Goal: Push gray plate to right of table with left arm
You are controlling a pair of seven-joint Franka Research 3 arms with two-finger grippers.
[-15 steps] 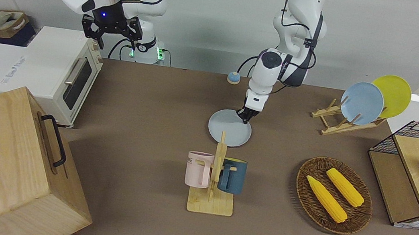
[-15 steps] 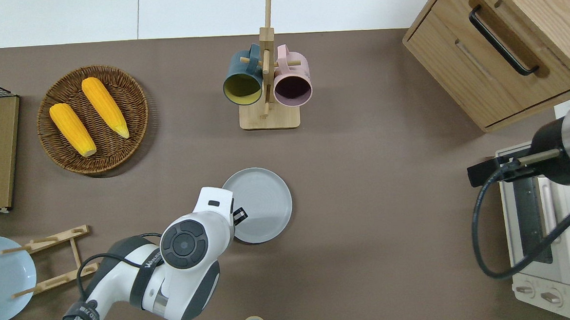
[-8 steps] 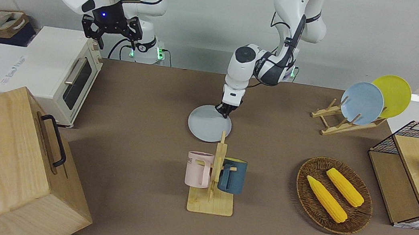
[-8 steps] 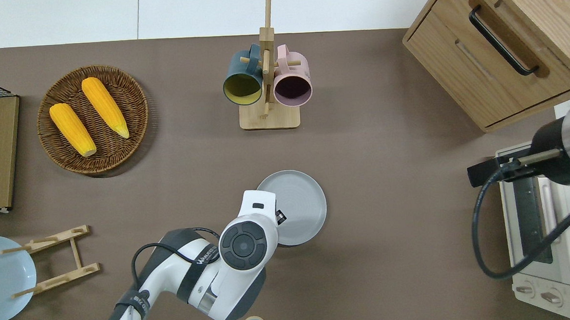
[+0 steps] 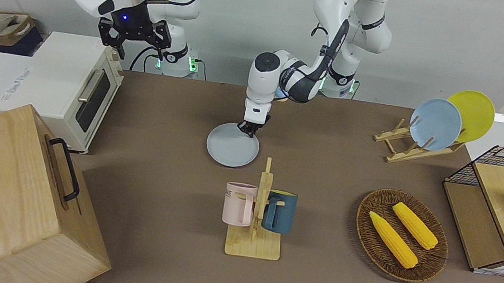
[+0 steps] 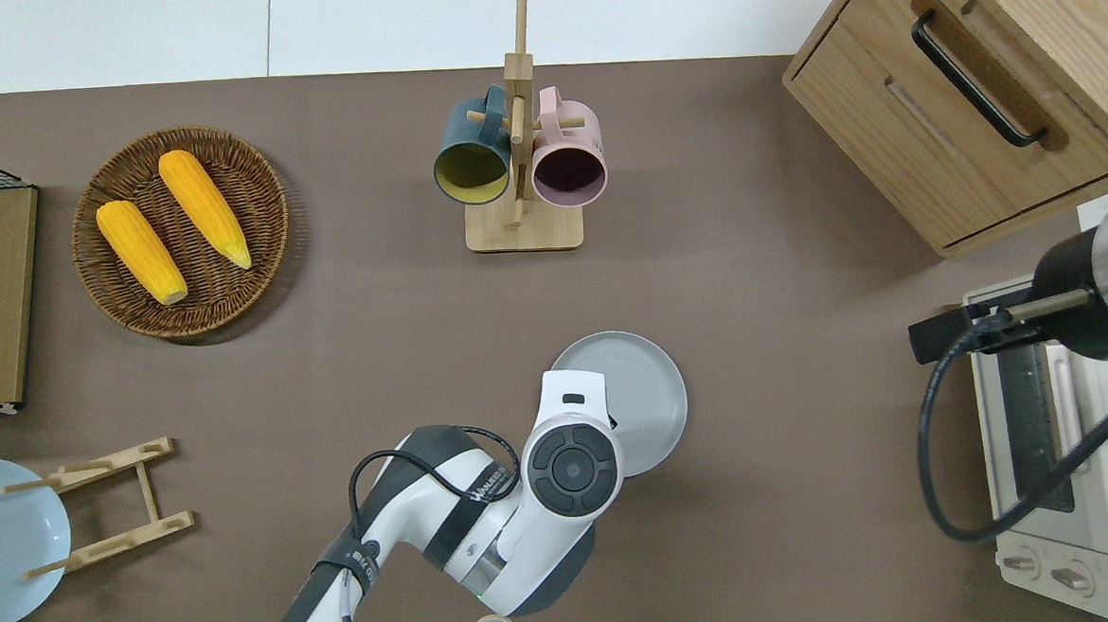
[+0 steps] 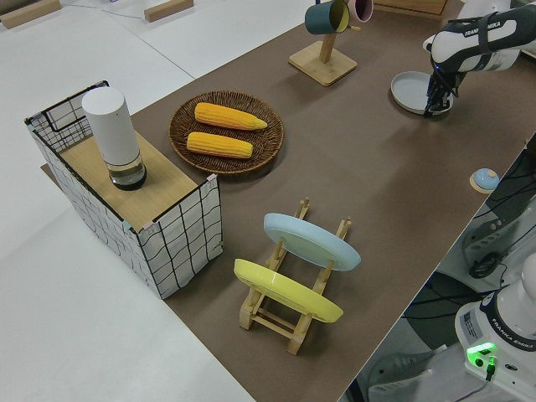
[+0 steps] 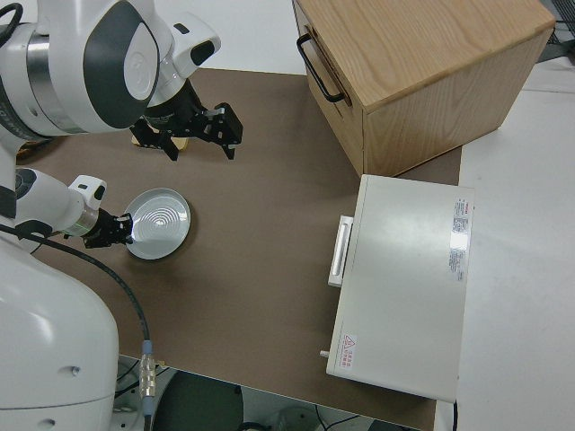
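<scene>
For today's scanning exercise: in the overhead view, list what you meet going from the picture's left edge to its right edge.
light-blue plate → corn basket → left gripper → gray plate → wooden box → toaster oven

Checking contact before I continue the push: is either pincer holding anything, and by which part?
The left pincer holds the gray plate at its rim nearest the robots; right arm parked.

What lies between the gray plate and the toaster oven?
Only bare brown table lies between the gray plate and the toaster oven, as the overhead view shows.
</scene>
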